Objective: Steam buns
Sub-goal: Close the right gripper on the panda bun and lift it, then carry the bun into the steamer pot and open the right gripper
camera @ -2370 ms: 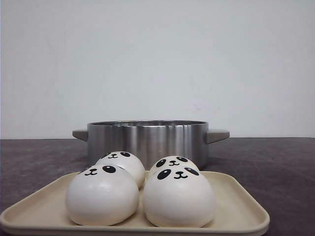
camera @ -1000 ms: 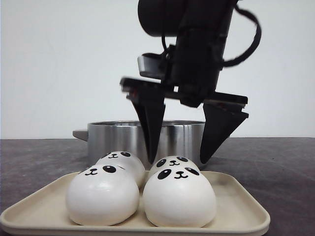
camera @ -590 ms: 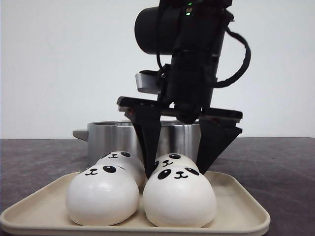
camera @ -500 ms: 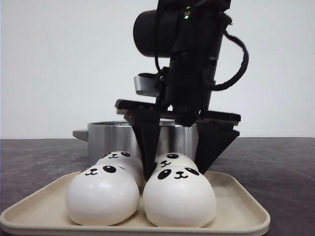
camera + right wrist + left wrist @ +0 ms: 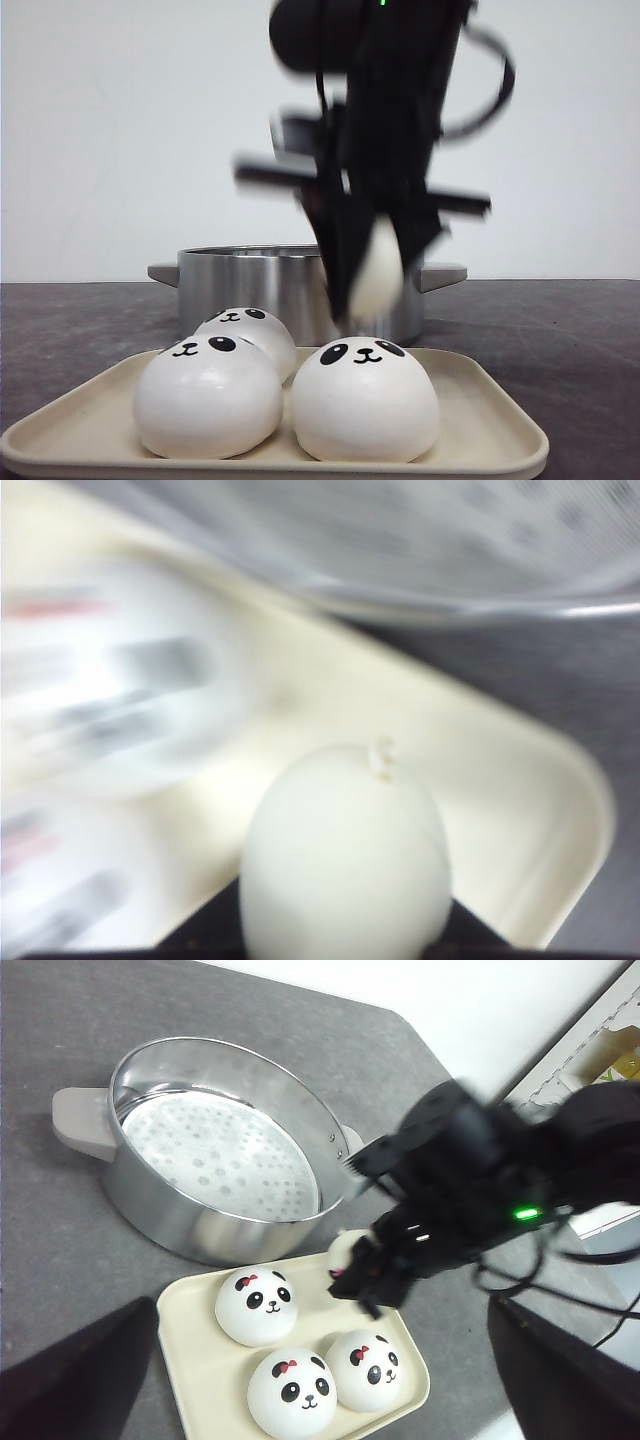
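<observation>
My right gripper (image 5: 372, 292) is shut on a white bun (image 5: 378, 265), squeezed narrow and held above the back right of the cream tray (image 5: 480, 438), in front of the steel pot (image 5: 265, 285). The arm is motion-blurred. In the right wrist view this bun (image 5: 345, 860) fills the space between the jaws. Three panda-faced buns stay on the tray: front left (image 5: 207, 396), front right (image 5: 364, 400), back left (image 5: 245, 330). The left wrist view shows them (image 5: 257, 1303) from above. My left gripper (image 5: 320, 1305) is open and empty, high above the tray.
The pot (image 5: 215, 1150) holds a perforated steamer plate and has grey side handles. It stands just behind the tray (image 5: 195, 1360) on the dark grey table. Cables trail from the right arm toward the table's edge.
The right gripper came down around the back right bun, shut on it and lifted it off the tray. The other three buns have not moved.
</observation>
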Available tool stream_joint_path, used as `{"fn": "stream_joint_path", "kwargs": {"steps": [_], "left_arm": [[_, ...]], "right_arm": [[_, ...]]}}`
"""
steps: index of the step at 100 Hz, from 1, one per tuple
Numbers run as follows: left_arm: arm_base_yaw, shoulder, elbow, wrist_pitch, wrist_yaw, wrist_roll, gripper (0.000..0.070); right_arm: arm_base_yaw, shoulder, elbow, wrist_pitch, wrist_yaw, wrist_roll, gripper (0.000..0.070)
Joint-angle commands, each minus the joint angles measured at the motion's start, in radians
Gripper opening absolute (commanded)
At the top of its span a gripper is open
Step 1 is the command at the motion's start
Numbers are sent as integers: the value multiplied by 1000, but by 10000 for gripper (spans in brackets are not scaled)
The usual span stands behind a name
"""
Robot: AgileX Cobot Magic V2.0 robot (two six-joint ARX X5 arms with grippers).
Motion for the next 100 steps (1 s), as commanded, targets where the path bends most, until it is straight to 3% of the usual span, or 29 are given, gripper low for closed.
{"fn": "stream_joint_path", "kwargs": {"steps": [1,14,38,74,100], "left_arm": [[-3,2,10,23,-6,13,638],[-3,2,10,25,-6,13,638],[-3,2,10,25,-28,13,638],[-3,2,10,32,-87,18,638],[-3,2,10,41,-87,17,638]], "right_arm": [[31,-52,48,-13,-40,3,6],[74,-167,124,-41,-62,-8,6],[9,-210,346,44,97,-156,6],[-245,72,460,121,-26,-207,6],[-307,282,460,195,-77,-206,6]]}}
